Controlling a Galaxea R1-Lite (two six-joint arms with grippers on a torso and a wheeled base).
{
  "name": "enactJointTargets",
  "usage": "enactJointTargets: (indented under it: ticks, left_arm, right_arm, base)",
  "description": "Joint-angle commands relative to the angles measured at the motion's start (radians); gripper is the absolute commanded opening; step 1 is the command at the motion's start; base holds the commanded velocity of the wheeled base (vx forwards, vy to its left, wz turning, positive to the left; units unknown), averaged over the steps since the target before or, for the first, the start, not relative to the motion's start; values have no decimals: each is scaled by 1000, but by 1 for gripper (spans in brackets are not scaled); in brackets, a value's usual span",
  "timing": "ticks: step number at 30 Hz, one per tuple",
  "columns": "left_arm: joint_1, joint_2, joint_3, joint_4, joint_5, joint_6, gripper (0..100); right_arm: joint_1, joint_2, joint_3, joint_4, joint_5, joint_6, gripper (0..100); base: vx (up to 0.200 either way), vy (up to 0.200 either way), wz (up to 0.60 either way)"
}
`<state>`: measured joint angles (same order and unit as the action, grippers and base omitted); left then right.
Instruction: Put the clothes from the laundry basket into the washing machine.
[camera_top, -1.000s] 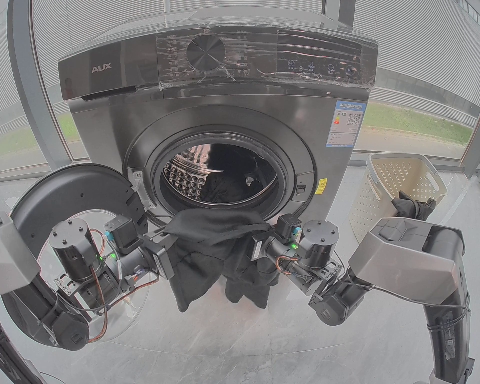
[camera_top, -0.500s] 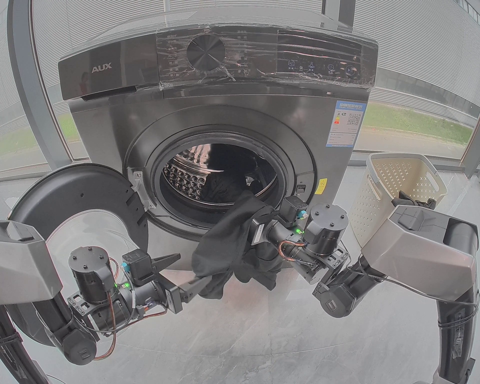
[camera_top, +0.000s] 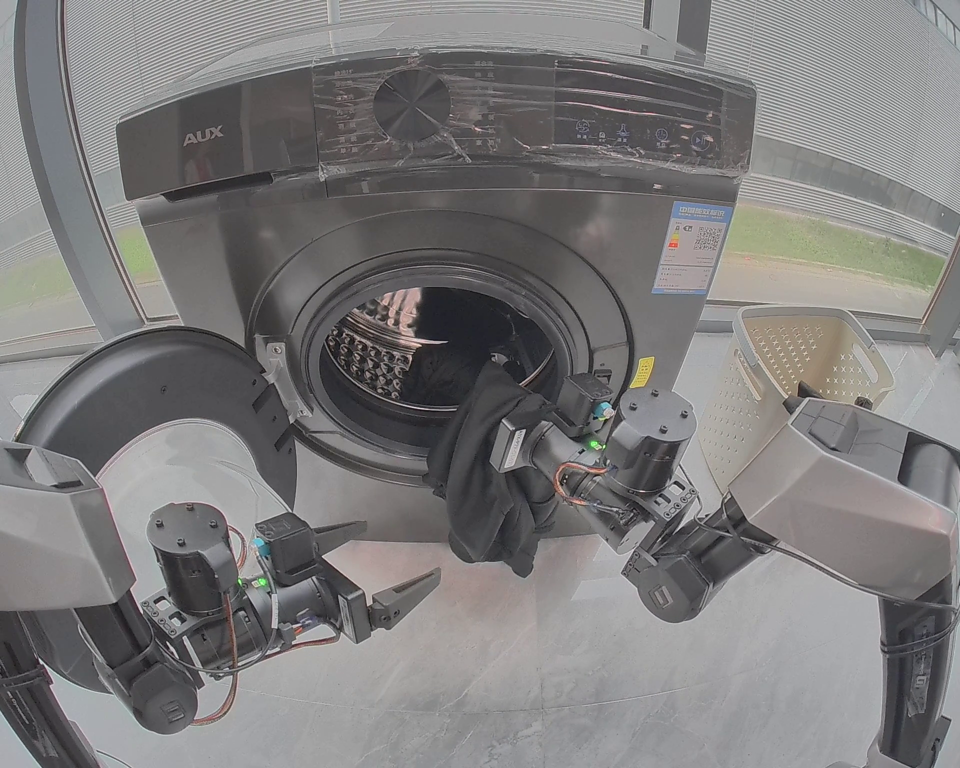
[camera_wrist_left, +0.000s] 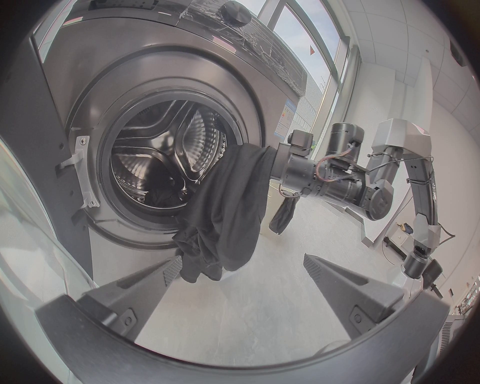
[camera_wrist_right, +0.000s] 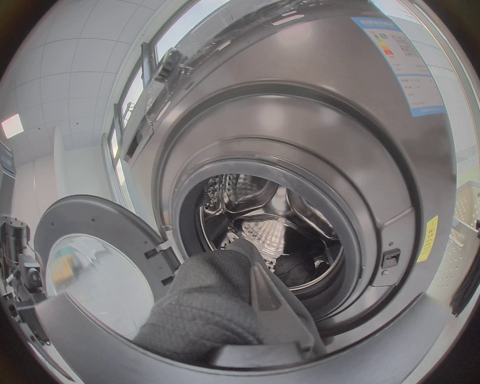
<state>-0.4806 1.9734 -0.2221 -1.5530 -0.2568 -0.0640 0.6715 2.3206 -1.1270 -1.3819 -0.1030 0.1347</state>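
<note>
Limp black knit garment (camera_top: 482, 470) pinched tight in the right fingers (camera_wrist_right: 261, 292), draped over them at the washing machine (camera_top: 440, 210) mouth. Dimpled steel drum (camera_top: 372, 352) just beyond. The left fingers (camera_top: 405, 598) gape wide and empty, low beside the round door (camera_top: 150, 395). Perforated white laundry basket (camera_top: 790, 350) well to the right of the right fingers.

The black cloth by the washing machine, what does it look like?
The soft, crumpled black cloth garment hangs in loose folds from the right tool, shut on its top end at the round opening of the grey front-loading washing machine. The rest dangles down the machine's front, apart from the open left tool.
</note>
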Motion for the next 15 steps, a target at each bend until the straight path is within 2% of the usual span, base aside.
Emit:
enactJointTargets:
  ticks: [1, 5, 15]
  left_arm:
    - [7, 39, -59, -1, 10, -5, 100]
    - [7, 88, -137, -1, 47, -8, 100]
    - [25, 193, -296, 2, 53, -7, 100]
  right_arm:
    - [33, -23, 12, -12, 0, 0, 0]
    - [85, -44, 52, -16, 0, 0, 0]
    - [151, -49, 69, -25, 0, -1, 0]
  base:
    - [0, 0, 0]
    - [0, 0, 0]
    - [0, 0, 0]
